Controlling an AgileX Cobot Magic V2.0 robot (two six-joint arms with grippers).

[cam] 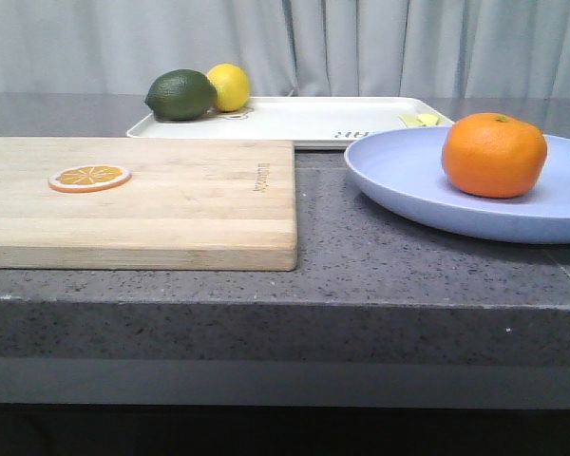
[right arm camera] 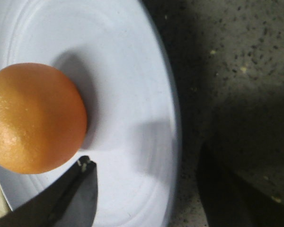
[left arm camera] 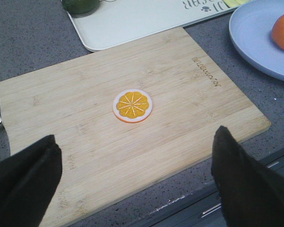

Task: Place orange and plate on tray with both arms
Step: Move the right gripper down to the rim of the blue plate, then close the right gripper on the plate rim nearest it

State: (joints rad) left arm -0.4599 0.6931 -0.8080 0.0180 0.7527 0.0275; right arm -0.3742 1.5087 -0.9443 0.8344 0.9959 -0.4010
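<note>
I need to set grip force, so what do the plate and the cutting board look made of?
The pale lavender-blue round plate looks like matte plastic: an even colour with only soft sheen. The rectangular cutting board looks like unvarnished light wood, perhaps bamboo, with visible grain strips.

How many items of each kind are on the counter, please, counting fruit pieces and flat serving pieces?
Whole fruits: 3 (orange, lemon, green fruit)
Fruit slices: 1 (orange slice)
Flat pieces: 3 (plate, tray, cutting board)
Total: 7
</note>
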